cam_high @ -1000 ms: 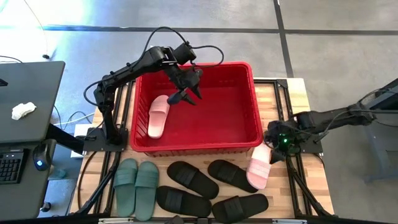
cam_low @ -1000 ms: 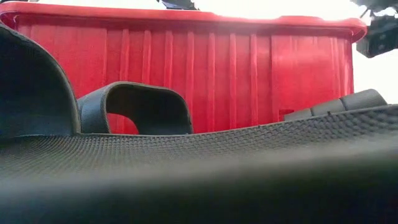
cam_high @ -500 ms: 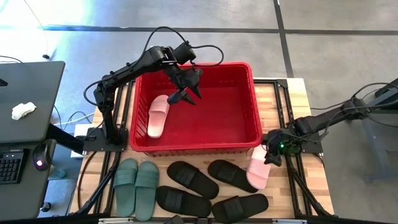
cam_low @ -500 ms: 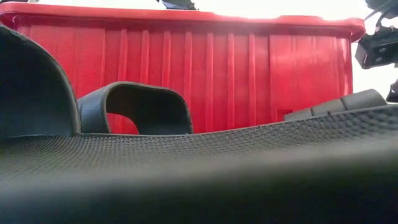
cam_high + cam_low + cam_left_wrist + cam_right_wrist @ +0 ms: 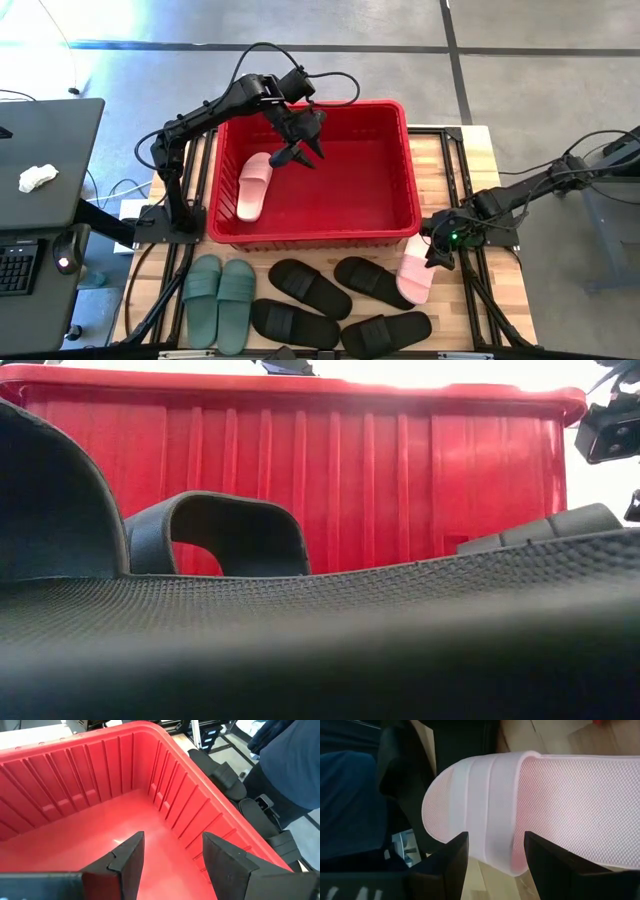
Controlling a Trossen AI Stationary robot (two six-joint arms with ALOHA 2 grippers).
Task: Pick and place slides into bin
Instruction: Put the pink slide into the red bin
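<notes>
The red bin (image 5: 400,160) stands at the table's middle, with one pale pink slide (image 5: 253,186) lying flat inside near its left wall. My left gripper (image 5: 297,152) hangs open and empty over the bin's floor (image 5: 125,820). The other pink slide (image 5: 415,272) lies on the table by the bin's near right corner. My right gripper (image 5: 437,255) is open just above it, and its fingers stand on either side of the strap (image 5: 485,795) at the slide's toe end. The sage green pair (image 5: 220,300) and several black slides (image 5: 308,285) lie along the near edge.
The bin's near wall (image 5: 300,480) rises right behind the black slides (image 5: 320,630). A desk with a keyboard (image 5: 40,200) stands left of the table. A person in dark blue (image 5: 290,765) stands beyond the table's near edge.
My right gripper has barely moved and was already at the pink slide on the table. My left gripper has kept still over the bin.
</notes>
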